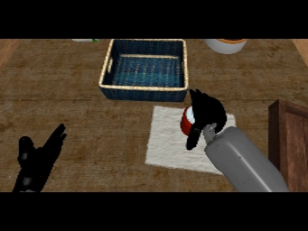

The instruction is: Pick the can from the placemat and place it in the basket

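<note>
The right hand [206,113] curled round the red can [188,121] on the placemat [166,144]. It looked wise to lift straight up before swinging over the basket [143,92].

Light: dim, even, no clear source | Tone: warm brown cast over desk [63,103] | Shadows: faint, soft dark patch beside basket [143,67] base | Glare: small bright spots on placemat [170,144], pale against surroundings | Contrast: black left hand [36,162] loses detail
</note>
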You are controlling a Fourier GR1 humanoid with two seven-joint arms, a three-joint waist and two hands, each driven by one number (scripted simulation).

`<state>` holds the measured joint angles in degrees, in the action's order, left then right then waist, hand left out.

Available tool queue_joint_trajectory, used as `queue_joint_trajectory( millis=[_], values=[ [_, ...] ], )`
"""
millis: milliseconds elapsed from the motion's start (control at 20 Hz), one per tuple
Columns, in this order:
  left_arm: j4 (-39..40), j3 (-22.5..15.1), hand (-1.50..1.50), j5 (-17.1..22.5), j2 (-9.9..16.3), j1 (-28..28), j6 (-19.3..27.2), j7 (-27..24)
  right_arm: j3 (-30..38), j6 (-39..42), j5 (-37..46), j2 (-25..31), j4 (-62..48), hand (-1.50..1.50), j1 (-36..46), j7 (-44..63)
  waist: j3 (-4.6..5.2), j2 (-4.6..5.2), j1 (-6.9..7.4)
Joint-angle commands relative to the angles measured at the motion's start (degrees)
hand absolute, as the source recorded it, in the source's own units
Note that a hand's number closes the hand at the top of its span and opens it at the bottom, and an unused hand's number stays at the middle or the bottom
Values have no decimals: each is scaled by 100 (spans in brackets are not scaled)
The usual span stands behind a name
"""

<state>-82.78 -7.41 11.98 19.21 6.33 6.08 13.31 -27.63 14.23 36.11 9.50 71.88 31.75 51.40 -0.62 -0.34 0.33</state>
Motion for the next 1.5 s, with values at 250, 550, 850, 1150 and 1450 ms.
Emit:
queue_joint_trajectory(
  millis=[250, 550, 850, 1150, 1450],
  values=[
    [443, 80, 0, -171, -108, 216, -147, -141, 21, 398, 363, 65, -38, 150, 150, -409, 64, 36, -14],
    [481, 82, 0, -312, -325, -178, 57, 174, -354, -274, 1116, -352, -799, 150, 73, -753, 62, 50, 1],
    [98, -3, 0, -228, -191, -25, -321, 98, -1166, -264, 604, -920, -478, 150, 835, 735, 67, 82, 481],
    [229, -254, 0, -353, -305, -556, -396, 316, -1806, -580, 216, -942, -499, 150, 1795, 1441, 86, 172, 1021],
    [348, -405, 0, -487, -443, -645, -321, 370, -1539, -1921, 35, -946, -247, 150, 2525, 1770, 71, 132, 1013]
  ],
)
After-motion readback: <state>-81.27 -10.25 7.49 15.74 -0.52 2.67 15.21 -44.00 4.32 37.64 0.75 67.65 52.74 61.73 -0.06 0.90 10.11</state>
